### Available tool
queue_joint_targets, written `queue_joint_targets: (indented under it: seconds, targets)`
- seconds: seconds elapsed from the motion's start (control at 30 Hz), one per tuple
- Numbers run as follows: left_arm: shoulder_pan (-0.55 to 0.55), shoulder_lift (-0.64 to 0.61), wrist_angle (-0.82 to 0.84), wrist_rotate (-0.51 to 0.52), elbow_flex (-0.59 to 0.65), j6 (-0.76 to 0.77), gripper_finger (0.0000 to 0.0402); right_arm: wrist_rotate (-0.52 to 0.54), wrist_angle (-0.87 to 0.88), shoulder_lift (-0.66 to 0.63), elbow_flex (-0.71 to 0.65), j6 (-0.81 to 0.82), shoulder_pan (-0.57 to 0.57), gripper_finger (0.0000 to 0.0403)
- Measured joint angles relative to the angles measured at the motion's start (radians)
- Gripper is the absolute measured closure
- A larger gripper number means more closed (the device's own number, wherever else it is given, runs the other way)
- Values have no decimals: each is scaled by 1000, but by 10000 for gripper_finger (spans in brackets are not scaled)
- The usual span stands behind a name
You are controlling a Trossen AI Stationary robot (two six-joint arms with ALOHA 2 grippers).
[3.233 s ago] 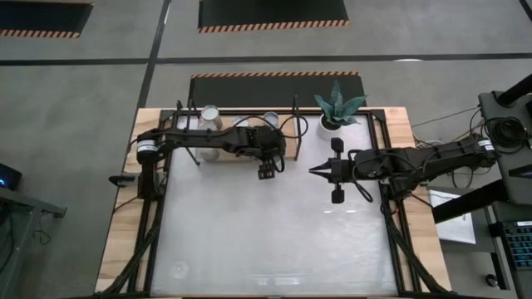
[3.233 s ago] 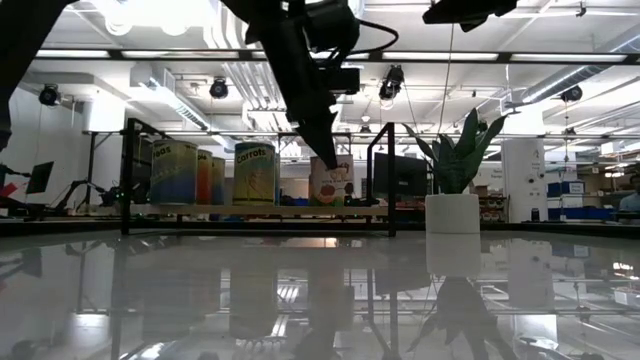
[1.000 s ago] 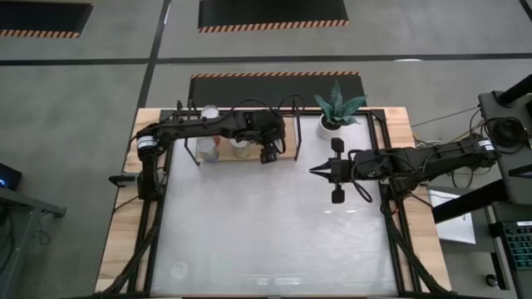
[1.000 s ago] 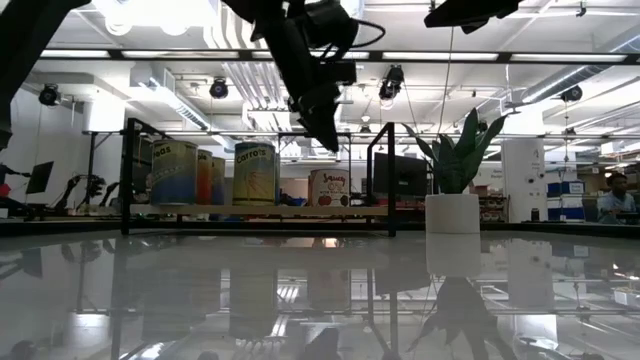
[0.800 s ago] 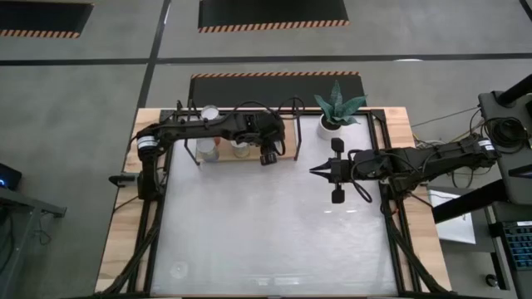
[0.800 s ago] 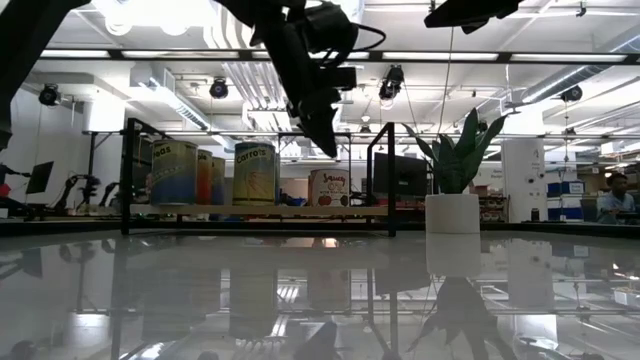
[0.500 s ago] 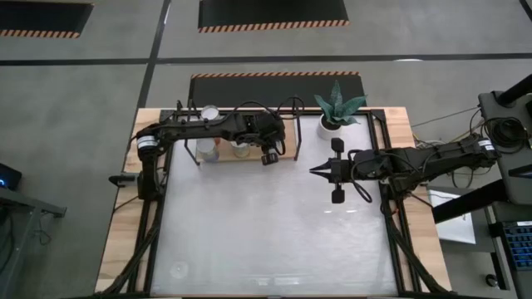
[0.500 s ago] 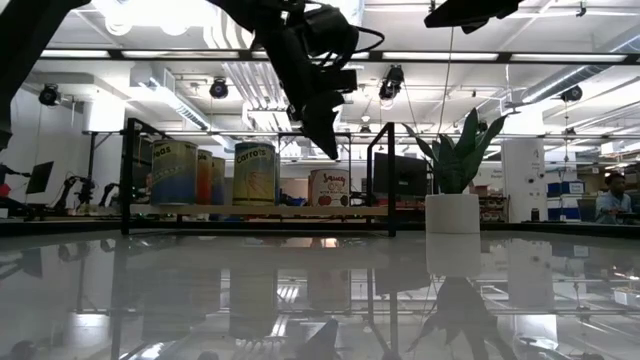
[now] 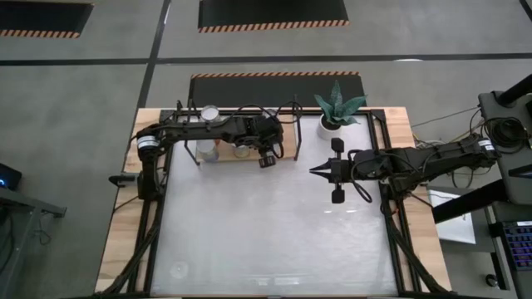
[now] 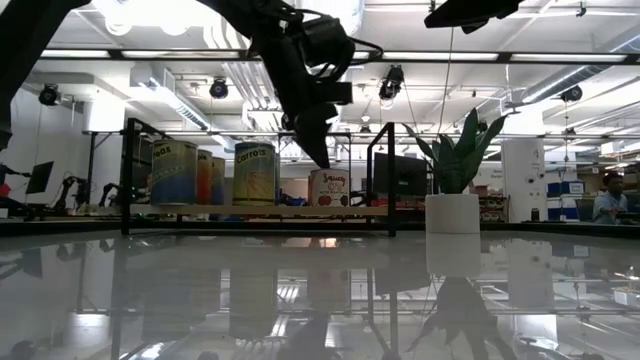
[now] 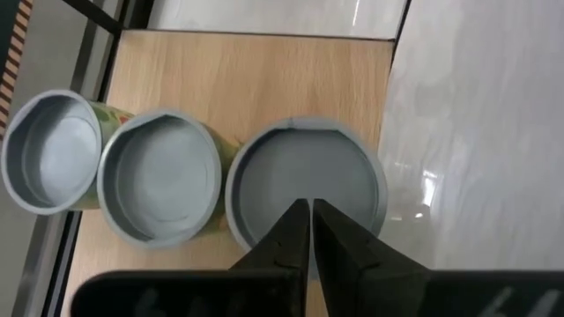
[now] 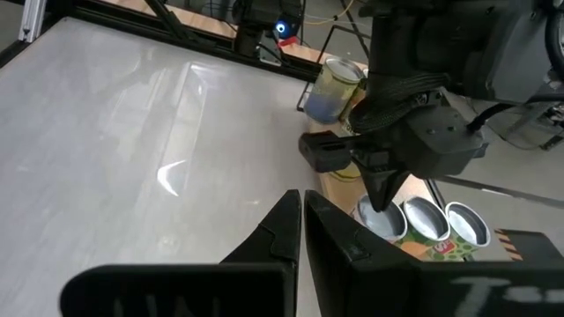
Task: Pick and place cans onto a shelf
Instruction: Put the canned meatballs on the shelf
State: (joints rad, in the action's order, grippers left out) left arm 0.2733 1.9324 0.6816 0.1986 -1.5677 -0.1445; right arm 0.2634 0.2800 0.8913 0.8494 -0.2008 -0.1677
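Two dark arms work over the large white tabletop (image 9: 274, 224), the biggest thing here. At its twelve o'clock edge sits the light wooden shelf in a thin black metal frame (image 11: 256, 79), holding small colourfully labelled metal cans with shiny round tops (image 11: 163, 187); the low view shows four (image 10: 253, 175) in a row. No loose can shows on the table. The left gripper (image 11: 310, 231) hangs above the can (image 11: 344, 176) nearest the shelf's three o'clock end, fingers pressed together and grasping nothing. The right gripper (image 12: 300, 211) waits at about two o'clock of the table's centre, fingers likewise clenched, empty. To finish well, I judge the left arm should rise straight up clear of the can tops before swinging away, so no finger clips a rim.
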Motion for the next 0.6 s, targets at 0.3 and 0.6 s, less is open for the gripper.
queue_joint_targets:
  seconds: [0.3, 0.6]
  targets:
    - [-2, 0, 48, 0, 7, 7, 401, 0, 2, 0, 0, 0, 0, 394]
    - [-2, 0, 52, 0, 7, 7, 401, 0, 2, 0, 0, 1, 0, 394]
